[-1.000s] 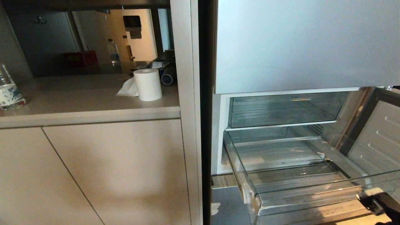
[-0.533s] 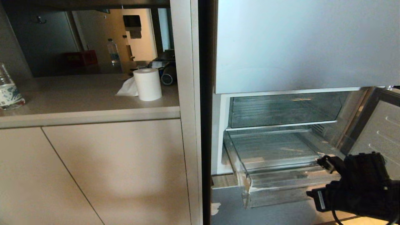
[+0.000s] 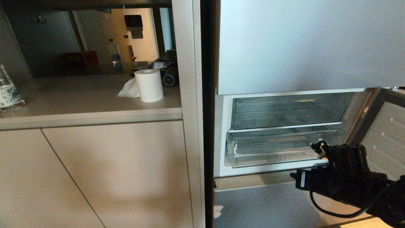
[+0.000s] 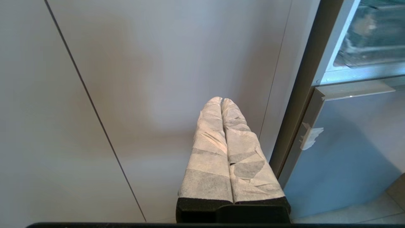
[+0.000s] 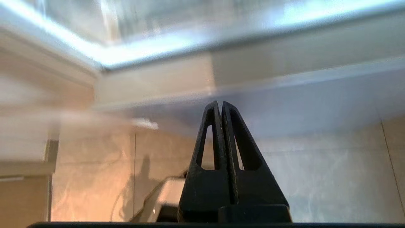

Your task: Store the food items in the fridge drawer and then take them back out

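Note:
The fridge drawer, clear plastic with a ribbed floor, sits pushed into the open fridge under the upper clear compartment. No food items show in any view. My right arm reaches in from the lower right, just in front of and below the drawer's right end. My right gripper is shut with nothing between its fingers; it points at the lower fridge front under the drawer's edge. My left gripper, its fingers wrapped in white, is shut and empty in front of the beige cabinet door.
The fridge's open door stands at the right, and the closed upper door is above. Left of the fridge a counter holds a paper roll and a bottle. Cabinet fronts fill the lower left.
The drawer has slid from pulled far out to fully inside the fridge. My right arm moved from the lower right corner and followed it in toward the fridge.

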